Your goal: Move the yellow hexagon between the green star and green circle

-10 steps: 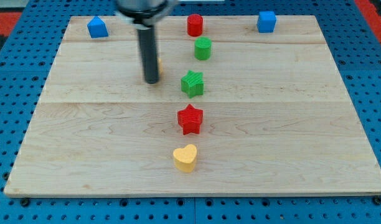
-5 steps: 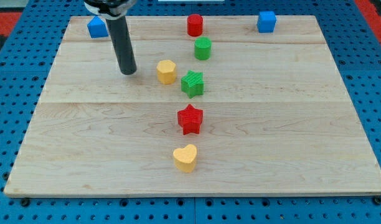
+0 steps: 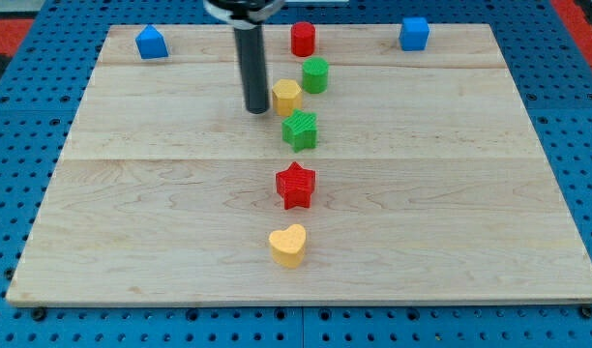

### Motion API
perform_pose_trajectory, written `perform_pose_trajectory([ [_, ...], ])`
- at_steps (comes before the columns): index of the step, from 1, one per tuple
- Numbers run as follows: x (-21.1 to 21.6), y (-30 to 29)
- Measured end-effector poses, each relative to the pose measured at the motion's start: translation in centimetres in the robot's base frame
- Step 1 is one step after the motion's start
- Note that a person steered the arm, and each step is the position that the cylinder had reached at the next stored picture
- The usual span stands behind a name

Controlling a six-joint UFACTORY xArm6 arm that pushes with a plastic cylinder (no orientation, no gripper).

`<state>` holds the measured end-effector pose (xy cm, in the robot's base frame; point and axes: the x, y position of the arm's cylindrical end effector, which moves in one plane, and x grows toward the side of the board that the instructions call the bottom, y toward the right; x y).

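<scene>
The yellow hexagon (image 3: 287, 96) lies at the upper middle of the board, just left of the line between the green circle (image 3: 315, 74) above it and the green star (image 3: 300, 130) below it. It sits close to both. My tip (image 3: 256, 108) rests on the board right next to the hexagon's left side; contact cannot be told.
A red cylinder (image 3: 303, 39) stands at the view's top, above the green circle. A red star (image 3: 296, 185) and a yellow heart (image 3: 288, 245) lie below the green star. Blue blocks sit at the top left (image 3: 152, 43) and the top right (image 3: 414, 33).
My tip swung out to the left, then came back right. The yellow hexagon has slid right and up, from left of the green star to beside the gap between the green blocks.
</scene>
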<state>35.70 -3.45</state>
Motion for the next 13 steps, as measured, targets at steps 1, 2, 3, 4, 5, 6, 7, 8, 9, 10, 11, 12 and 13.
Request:
perform_pose_trajectory([
  [1,0.0,2.1],
  [2,-0.5,-0.4],
  [3,-4.3,3.4],
  [4,-3.7,4.5],
  [5,-3.6,2.0],
  [6,-3.2,4.6],
  [7,-2.8,8.8],
  [8,-3.1,14.4],
  [9,-6.3,12.5],
  [10,-5.7,9.4],
  [11,-5.1,10.7],
  [12,-1.8,19.5],
  [13,3.4,21.0],
])
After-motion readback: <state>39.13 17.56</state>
